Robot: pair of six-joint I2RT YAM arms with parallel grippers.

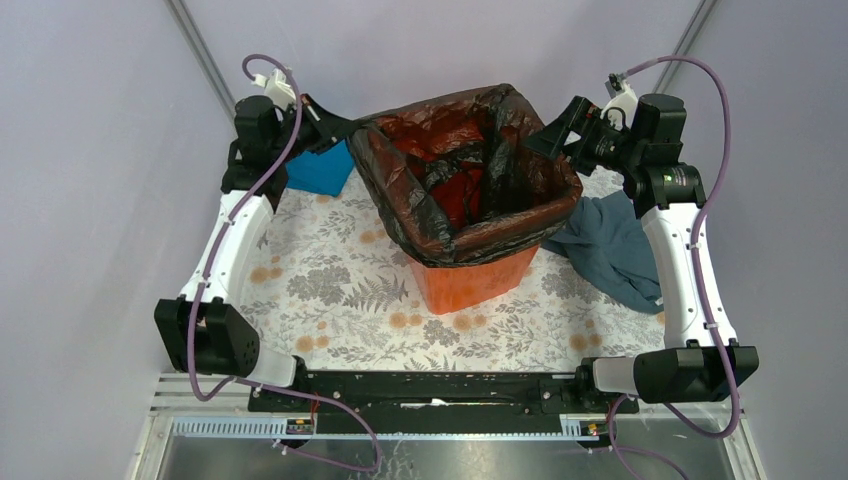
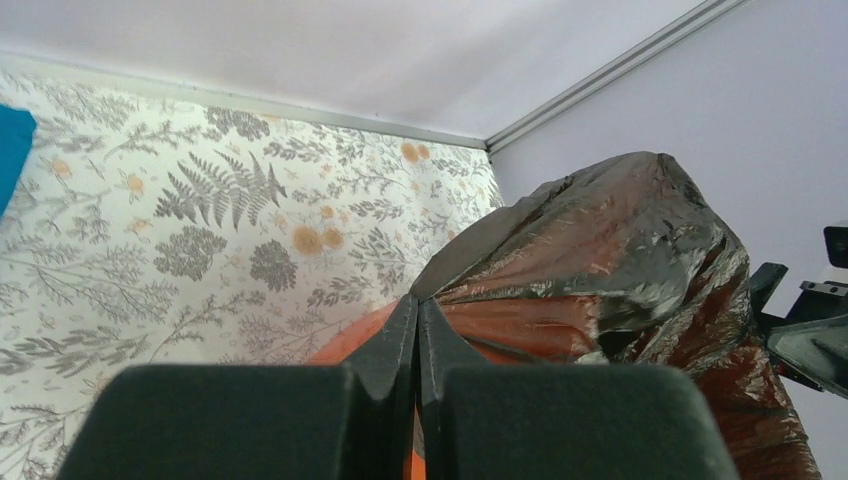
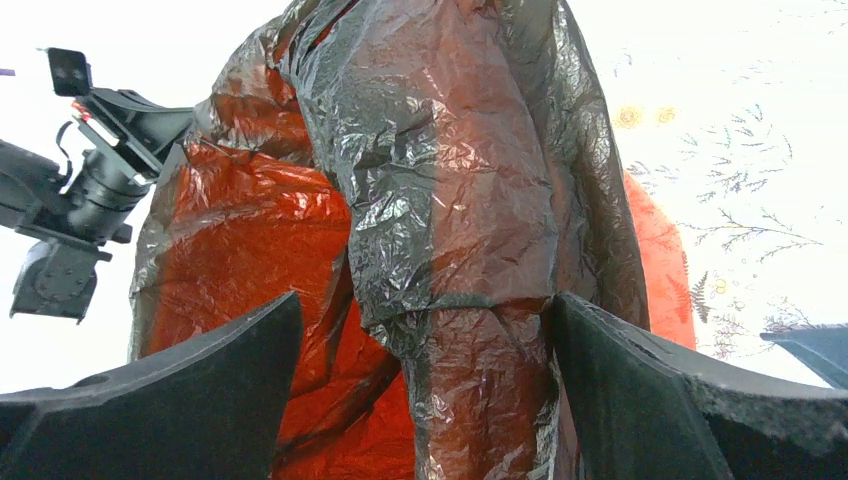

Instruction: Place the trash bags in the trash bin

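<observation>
Lining orange bin (image 1: 465,285), seemingly: black bag (image 1: 480,240)

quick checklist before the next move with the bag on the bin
1. Left gripper shut on a corner of the trash bag: ok.
2. Right gripper open, with bag film between its fingers but not gripped: ok for closing.
3. Trash bin upright on the table: ok.
4. Bag mouth folded over the near and right rim: ok. Far rim: cannot tell.
5. Bag pushed down flat inside the bin: not ok, a loose fold hangs across the middle.
6. Grey-blue cloth and teal cloth outside the bin: ok.
</observation>
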